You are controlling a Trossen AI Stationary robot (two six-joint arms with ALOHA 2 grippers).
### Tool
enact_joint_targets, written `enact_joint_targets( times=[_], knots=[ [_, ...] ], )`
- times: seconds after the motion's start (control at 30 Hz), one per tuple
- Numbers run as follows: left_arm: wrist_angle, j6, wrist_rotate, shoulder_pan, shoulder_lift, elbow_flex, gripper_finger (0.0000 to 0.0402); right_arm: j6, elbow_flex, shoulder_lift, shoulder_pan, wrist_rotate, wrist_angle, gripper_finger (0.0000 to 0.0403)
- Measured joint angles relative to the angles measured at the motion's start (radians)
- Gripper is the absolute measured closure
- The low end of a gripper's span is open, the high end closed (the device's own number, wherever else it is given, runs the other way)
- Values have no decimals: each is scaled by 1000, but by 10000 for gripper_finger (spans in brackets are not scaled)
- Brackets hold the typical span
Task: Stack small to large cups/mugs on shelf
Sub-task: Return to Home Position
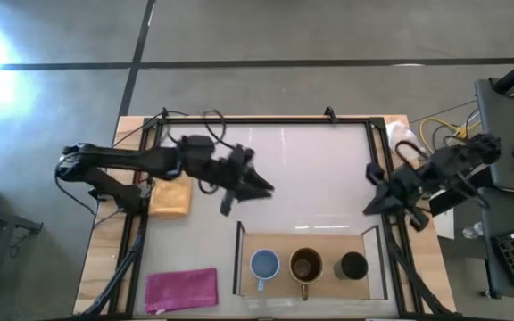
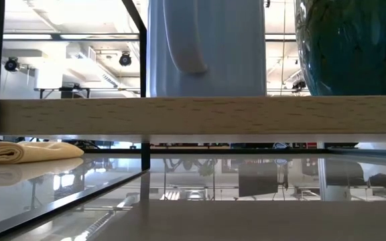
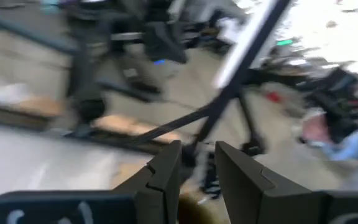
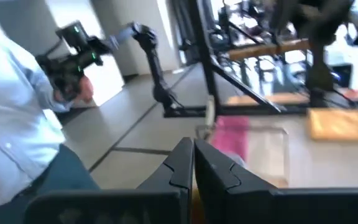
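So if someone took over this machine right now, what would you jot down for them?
Left gripper: open, empty, over the middle of the table.
Right gripper: shut, empty, at the table's right edge.
On the shelf, in a row: light blue mug, brown mug, black cup. No small cups show on their own; I cannot tell whether they sit inside the mugs.
Done: these three are shelved.
Left: probably only bringing both arms to rest.
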Motion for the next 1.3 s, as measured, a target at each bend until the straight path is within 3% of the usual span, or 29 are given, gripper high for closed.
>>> enact_joint_targets(
  times=[0.1, 0.33, 0.4, 0.53, 0.67, 1.03, 1.3],
  knots=[
    [-122, 32, -99, 0, -89, -21, 317, 24, -51, -95, -43, 15, -57, 394],
    [-131, 27, -317, -81, -345, -239, 317, 65, -214, -331, -55, 114, -52, 394],
    [-54, 37, -373, -107, -416, -338, 317, 64, -261, -391, -56, 144, -31, 394],
    [168, 55, -378, -124, -545, -545, 317, 45, -332, -496, -55, 141, 41, 394],
    [279, 31, -432, -123, -663, -738, 317, 17, -391, -591, -56, 145, 59, 394],
    [339, -52, -558, -122, -998, -1128, 317, -38, -487, -596, -56, 153, 202, 394],
    [294, -54, -579, -123, -1307, -1306, 317, -17, -658, -595, -55, 153, 376, 394]
  ],
)
